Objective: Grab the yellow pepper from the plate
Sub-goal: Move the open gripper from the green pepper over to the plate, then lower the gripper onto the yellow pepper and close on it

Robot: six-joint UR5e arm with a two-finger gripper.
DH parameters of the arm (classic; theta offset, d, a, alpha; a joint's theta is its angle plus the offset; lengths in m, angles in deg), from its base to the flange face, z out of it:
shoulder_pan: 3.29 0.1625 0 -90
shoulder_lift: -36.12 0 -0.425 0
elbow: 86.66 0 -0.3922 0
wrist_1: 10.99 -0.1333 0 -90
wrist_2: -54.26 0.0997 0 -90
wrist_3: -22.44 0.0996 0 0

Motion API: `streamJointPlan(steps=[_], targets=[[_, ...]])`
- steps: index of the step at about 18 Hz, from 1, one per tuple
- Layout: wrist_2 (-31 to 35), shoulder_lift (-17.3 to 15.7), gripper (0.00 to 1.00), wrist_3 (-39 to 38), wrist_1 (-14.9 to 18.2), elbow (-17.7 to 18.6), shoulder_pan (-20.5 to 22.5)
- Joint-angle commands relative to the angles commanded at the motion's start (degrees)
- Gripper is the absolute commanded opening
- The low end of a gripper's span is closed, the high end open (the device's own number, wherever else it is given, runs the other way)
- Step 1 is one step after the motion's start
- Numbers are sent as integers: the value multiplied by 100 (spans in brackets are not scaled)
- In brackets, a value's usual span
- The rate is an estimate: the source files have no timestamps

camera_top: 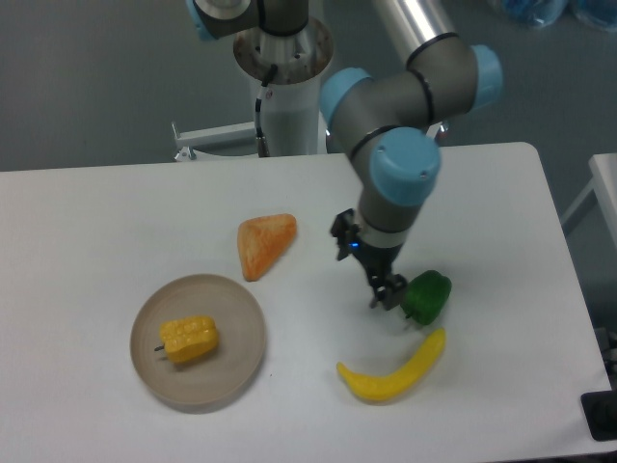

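Camera | pincer [389, 292] fingertips blurred beside green pepper [427, 296], opening unreadable | yellow pepper [189, 340] on plate [241, 313]

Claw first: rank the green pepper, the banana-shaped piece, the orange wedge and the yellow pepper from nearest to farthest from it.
Measured from the claw in the camera view:
1. Green pepper, right beside the claw, on its right in the image.
2. Banana-shaped piece, just below it toward the table's front edge.
3. Orange wedge, up and to the left.
4. Yellow pepper, far left, lying on the plate.
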Motion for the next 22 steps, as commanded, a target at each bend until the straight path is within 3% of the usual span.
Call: streamJointPlan(steps=[9,14,22], targets=[[0,140,100,-659,-17,9,-914],[9,360,100,-1196,-746,0,-1328],[26,694,100,-1196,-958,-61,-1504]])
